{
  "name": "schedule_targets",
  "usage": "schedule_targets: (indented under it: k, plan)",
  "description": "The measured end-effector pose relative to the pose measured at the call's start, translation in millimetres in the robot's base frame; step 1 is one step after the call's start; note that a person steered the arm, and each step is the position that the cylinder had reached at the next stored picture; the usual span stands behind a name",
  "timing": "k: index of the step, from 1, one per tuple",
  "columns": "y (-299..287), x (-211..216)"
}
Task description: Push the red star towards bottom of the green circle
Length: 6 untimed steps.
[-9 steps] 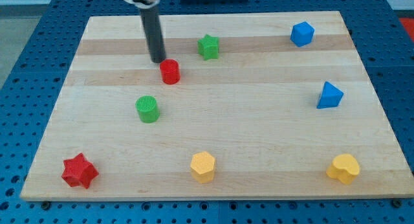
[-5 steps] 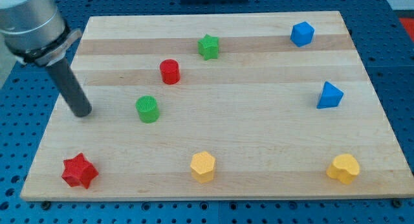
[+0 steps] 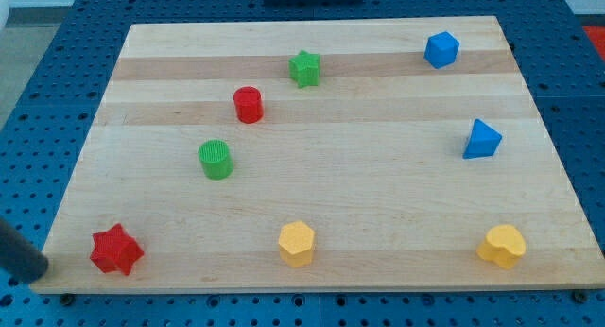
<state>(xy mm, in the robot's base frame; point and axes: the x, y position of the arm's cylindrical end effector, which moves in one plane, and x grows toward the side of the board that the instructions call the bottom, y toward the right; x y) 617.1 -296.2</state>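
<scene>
The red star (image 3: 116,249) lies at the board's bottom left corner. The green circle (image 3: 216,159) stands above and to the right of it, left of the board's middle. My tip (image 3: 34,274) shows at the view's bottom left edge, just off the board's left side, a short way left of the red star and slightly below it, not touching it. Only the rod's lowest part is in view.
A red circle (image 3: 249,104) and a green star (image 3: 304,68) sit above the green circle. A blue block (image 3: 440,49) and a blue triangle-like block (image 3: 481,139) are at the right. Two yellow blocks (image 3: 297,242) (image 3: 502,246) lie along the bottom edge of the wooden board (image 3: 378,176).
The rod has swept from beside the red circle down and to the left, past the green circle, to the bottom left corner beside the red star. No block has moved.
</scene>
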Motion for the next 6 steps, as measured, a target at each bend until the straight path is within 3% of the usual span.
schedule_targets:
  k: [2, 3, 6]
  plan:
    - [12.0, -1.5]
    - [52.1, -25.6]
    - [128.5, -27.3]
